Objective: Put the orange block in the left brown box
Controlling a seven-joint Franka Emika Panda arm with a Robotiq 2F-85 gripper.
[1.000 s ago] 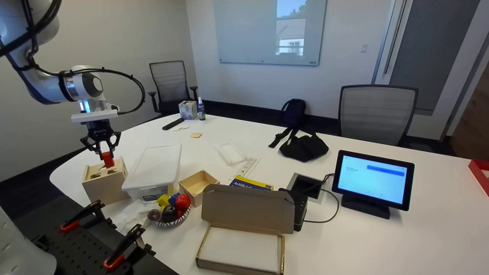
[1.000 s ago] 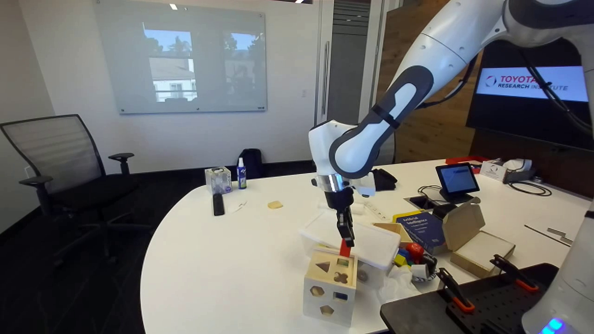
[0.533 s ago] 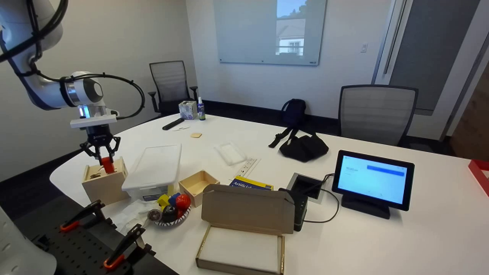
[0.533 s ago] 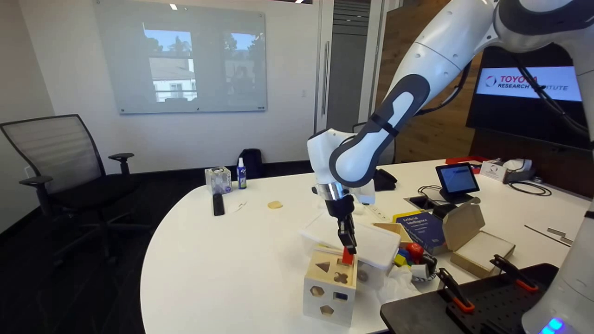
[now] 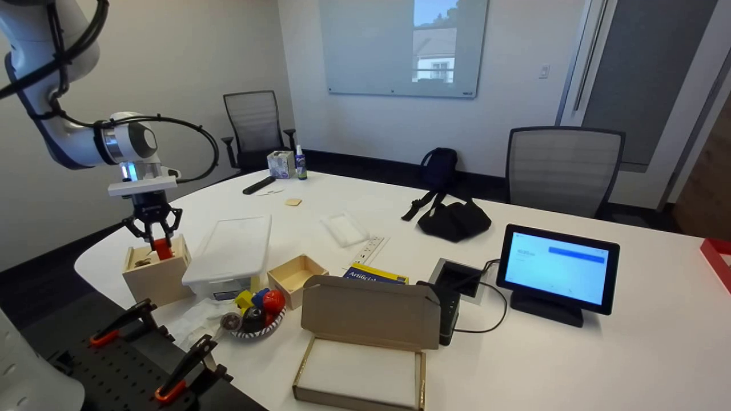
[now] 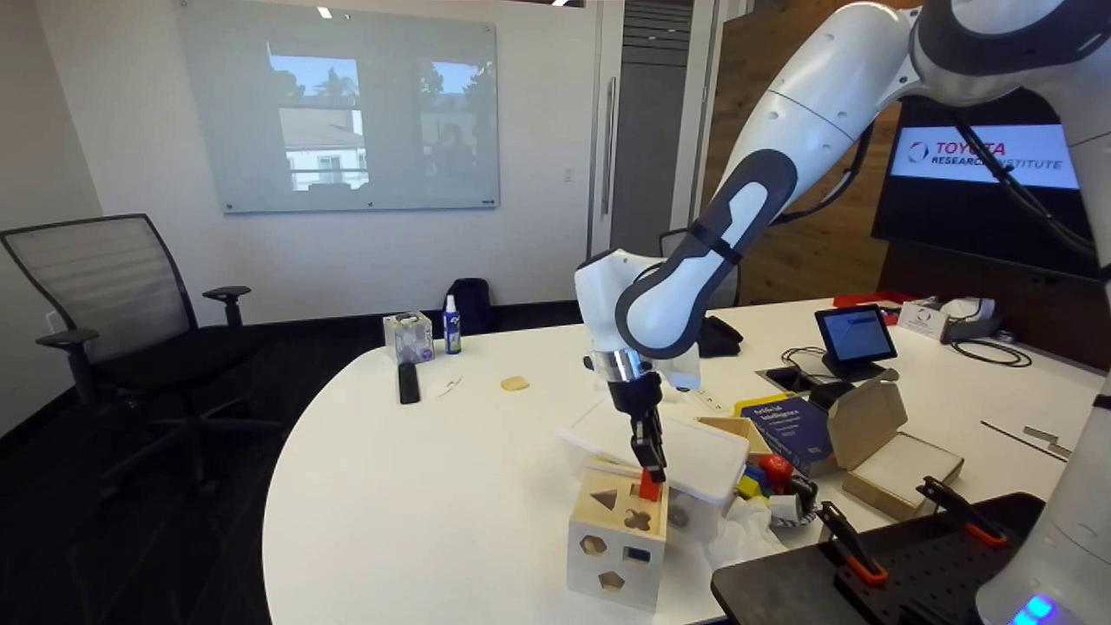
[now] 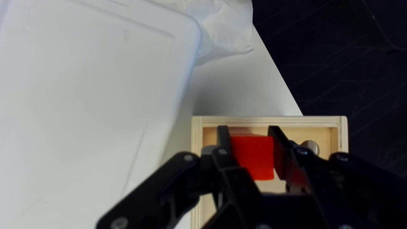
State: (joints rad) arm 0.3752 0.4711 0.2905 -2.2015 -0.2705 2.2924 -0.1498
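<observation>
My gripper [image 5: 161,236] is shut on the orange block [image 5: 163,250]. The wrist view shows the block [image 7: 256,157] between the two fingers [image 7: 249,132]. The left brown box [image 5: 157,284] is a light tan wooden cube with shaped holes. It stands directly under the gripper. In an exterior view the block [image 6: 649,486] is low over the square hole at one edge of the box top [image 6: 612,555]. I cannot tell whether its lower end is in the hole. In the wrist view the raised box rim [image 7: 270,121] surrounds the recessed top; the fingers hide much of it.
A white lidded bin [image 5: 231,248] stands close beside the box. A bowl [image 5: 257,331] of coloured pieces, an open wooden tray [image 5: 294,277] and a larger cardboard box [image 5: 368,314] are farther along. White tissue [image 5: 197,322] lies near. The table edge is close to the box.
Over the last second my gripper has come down with the orange block, from above the box to the hole in its top. In the last half second it shifts only slightly.
</observation>
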